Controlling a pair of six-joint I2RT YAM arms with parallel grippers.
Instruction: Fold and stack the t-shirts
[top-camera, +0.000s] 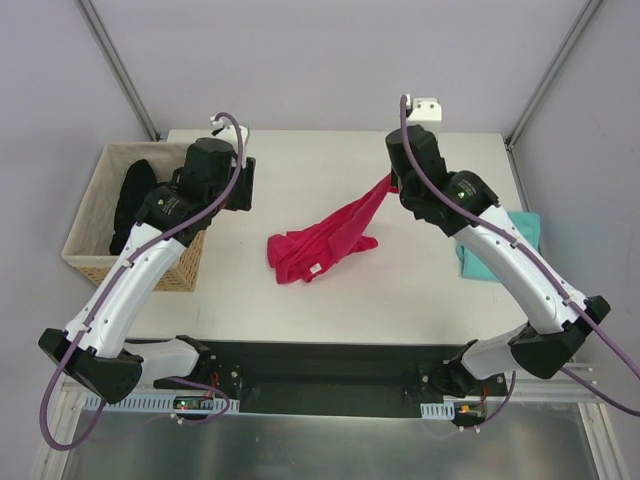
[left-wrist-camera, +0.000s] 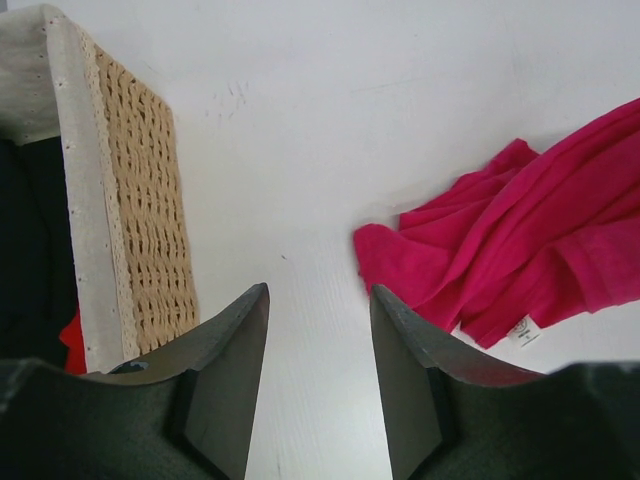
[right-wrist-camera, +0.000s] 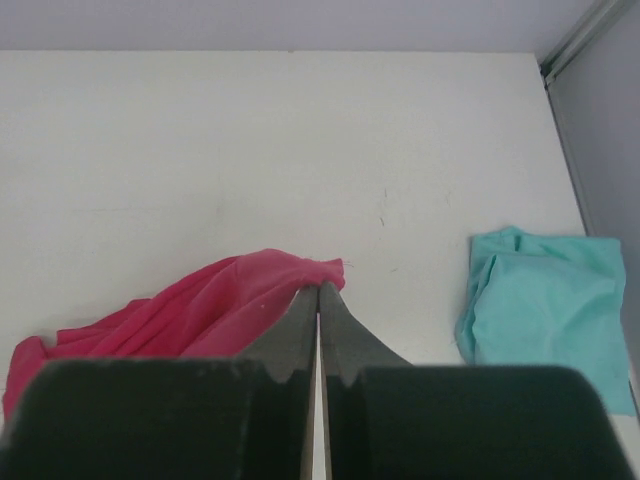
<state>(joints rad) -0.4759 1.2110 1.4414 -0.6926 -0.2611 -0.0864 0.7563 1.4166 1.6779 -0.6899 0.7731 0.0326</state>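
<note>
The magenta-pink t-shirt (top-camera: 325, 243) lies crumpled mid-table, its white label showing, with one end pulled up and back toward the right. My right gripper (top-camera: 392, 183) is shut on that raised end (right-wrist-camera: 300, 272) and holds it above the table. The teal t-shirt (top-camera: 505, 245) lies folded at the right edge, partly under the right arm, and shows in the right wrist view (right-wrist-camera: 545, 310). My left gripper (left-wrist-camera: 318, 300) is open and empty above bare table, just left of the pink shirt (left-wrist-camera: 520, 260); in the top view it (top-camera: 243, 183) hovers beside the basket.
A woven basket (top-camera: 88, 262) with a white liner stands at the left edge, holding a black garment (top-camera: 130, 200) and a bit of red cloth (left-wrist-camera: 70, 335). Its wall (left-wrist-camera: 145, 200) is close to my left fingers. Frame posts rise at the back corners.
</note>
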